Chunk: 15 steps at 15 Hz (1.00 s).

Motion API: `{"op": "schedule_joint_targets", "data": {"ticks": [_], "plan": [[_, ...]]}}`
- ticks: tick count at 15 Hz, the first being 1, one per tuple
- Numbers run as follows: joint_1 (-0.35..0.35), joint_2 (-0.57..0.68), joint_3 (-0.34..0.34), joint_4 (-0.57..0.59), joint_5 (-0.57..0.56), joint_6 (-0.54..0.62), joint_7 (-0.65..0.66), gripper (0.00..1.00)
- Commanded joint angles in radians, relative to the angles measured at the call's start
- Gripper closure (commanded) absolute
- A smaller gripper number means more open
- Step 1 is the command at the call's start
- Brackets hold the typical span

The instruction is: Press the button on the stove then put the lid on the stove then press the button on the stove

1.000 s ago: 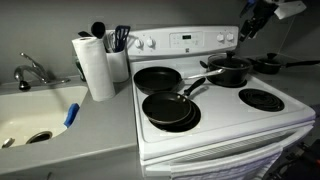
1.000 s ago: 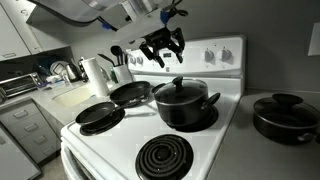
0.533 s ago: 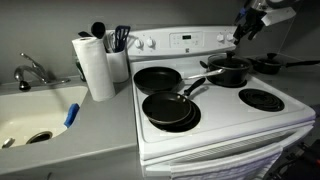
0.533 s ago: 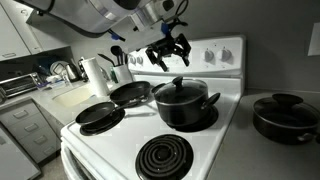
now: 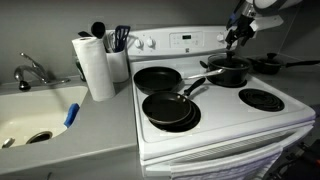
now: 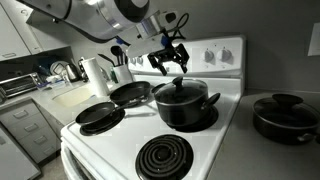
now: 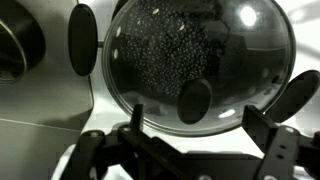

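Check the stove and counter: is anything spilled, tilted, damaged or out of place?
Nothing stands out. The back frying pan and front frying pan sit flat on burners, the lid rests level on the black pot, and the stove top shows no spill. In the wrist view the lid's glass looks speckled; droplets or contents, I cannot tell.

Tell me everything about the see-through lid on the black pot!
The lid is a round dome of clear glass with a thin metal rim and a small black knob in the middle. Its glass looks speckled. It sits flat on the black pot at the back of the stove. The open end effector hangs above, not touching.
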Motion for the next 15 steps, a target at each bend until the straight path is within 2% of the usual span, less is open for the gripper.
{"op": "schedule_joint_targets", "data": {"ticks": [1,6,15], "plan": [[-0.007,0.046,0.007,0.028,0.075,-0.002,-0.008,0.0],[-0.014,0.078,0.003,0.038,0.157,-0.003,-0.026,0.0],[-0.026,0.123,-0.003,0.044,0.177,0.058,-0.031,0.0]]}}
